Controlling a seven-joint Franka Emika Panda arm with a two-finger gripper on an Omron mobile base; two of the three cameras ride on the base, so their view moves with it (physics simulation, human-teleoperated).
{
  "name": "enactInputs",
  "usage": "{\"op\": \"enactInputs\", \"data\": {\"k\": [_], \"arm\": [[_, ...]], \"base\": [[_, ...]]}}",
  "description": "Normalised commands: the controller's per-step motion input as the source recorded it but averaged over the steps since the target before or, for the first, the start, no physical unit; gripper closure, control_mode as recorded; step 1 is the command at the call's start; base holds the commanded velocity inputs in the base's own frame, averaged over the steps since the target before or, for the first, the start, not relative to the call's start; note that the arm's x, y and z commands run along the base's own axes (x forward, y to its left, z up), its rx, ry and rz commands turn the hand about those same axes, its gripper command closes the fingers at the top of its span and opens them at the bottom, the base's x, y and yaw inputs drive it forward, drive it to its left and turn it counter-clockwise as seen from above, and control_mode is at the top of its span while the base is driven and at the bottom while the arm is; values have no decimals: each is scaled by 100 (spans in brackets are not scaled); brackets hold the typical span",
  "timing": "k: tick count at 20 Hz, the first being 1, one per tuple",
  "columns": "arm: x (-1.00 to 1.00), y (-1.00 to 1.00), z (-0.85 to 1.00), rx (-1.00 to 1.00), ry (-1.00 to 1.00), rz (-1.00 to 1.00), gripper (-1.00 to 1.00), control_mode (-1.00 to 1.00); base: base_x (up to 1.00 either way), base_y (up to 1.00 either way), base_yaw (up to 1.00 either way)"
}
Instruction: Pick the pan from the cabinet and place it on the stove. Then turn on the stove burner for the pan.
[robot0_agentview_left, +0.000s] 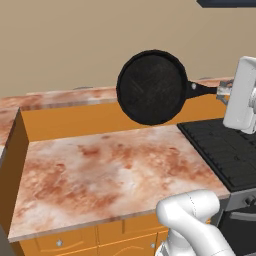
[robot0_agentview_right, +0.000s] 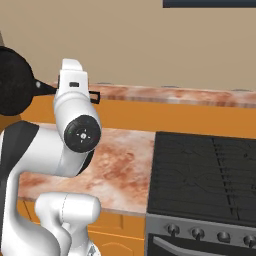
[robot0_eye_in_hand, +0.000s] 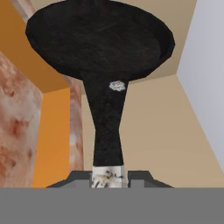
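Right now, nearest me, my gripper (robot0_eye_in_hand: 109, 177) is clamped on the end of the handle, and the pan (robot0_agentview_left: 151, 87) hangs in the air tipped on edge, out over the reddish countertop (robot0_agentview_left: 100, 175). So the pick looks done, I judge: what is left is to carry the pan toward three o'clock, set it on the stove (robot0_agentview_right: 205, 170), then turn one of the knobs (robot0_agentview_right: 197, 233) along its front edge.
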Motion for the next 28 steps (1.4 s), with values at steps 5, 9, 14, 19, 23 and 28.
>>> {"op": "enactInputs", "data": {"k": [5,9,14,19,23,28], "arm": [[0,0,0,0,0,0,100,100],[0,0,0,0,0,0,100,100],[0,0,0,0,0,0,100,100],[0,0,0,0,0,0,100,100],[0,0,0,0,0,0,100,100],[0,0,0,0,0,0,100,100]], "base": [[0,-33,-2],[0,-39,-1],[0,-32,-1],[5,1,-1],[24,59,-4],[32,75,-5]]}}
